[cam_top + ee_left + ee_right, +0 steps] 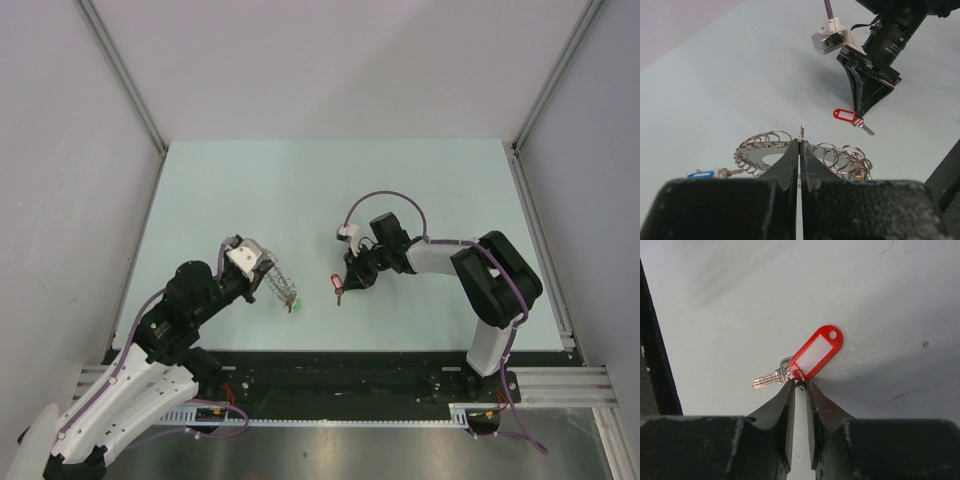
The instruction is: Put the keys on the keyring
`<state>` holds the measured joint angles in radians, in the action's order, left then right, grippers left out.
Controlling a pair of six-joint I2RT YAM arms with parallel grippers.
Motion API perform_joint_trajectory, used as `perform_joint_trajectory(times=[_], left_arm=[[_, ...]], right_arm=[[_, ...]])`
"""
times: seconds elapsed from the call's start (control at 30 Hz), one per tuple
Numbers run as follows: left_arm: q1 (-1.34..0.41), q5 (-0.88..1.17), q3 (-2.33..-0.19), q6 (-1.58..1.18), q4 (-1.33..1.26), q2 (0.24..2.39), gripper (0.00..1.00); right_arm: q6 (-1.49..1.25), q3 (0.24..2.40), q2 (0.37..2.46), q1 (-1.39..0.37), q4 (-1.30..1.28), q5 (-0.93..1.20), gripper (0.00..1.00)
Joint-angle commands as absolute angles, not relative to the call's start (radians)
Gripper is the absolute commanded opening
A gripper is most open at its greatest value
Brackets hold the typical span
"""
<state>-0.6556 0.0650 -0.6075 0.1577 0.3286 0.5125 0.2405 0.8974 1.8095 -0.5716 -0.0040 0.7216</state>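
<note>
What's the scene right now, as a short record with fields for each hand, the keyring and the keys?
left hand: shut, pinching one ring of the keyring
right hand: shut on the small ring of the red-tagged key
keyring: coil of silvery rings, apart from the red-tagged key
other keys: blue-tagged key at one end of the keyring, green-tagged key at the other

white-and-black arms (pixel 440 258) — purple cables (pixel 385 196), matte black wedge-shaped end effector fingers (pixel 775 415)
</note>
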Motion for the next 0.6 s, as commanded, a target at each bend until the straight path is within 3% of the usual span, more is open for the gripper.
perform_joint_trajectory(times=[0.0,0.13,0.33,0.57], left_arm=[[-0.649,0.086,-0.62,0.156,0.284,0.509,0.01],[-0.649,0.086,-0.618,0.156,0.284,0.509,0.0],[-0.649,0.087,-0.618,0.156,0.284,0.508,0.0],[-0.649,0.1,-0.62,0.156,0.278,0.508,0.0]], right_arm=[[0.265,0.911,1.841,-0.572,-0.052,0.712,0.19],[0.268,0.913,1.841,-0.572,-0.058,0.716,0.15],[0.276,0.911,1.838,-0.574,-0.069,0.727,0.0],[0.288,0.911,1.741,-0.578,-0.104,0.698,0.0]])
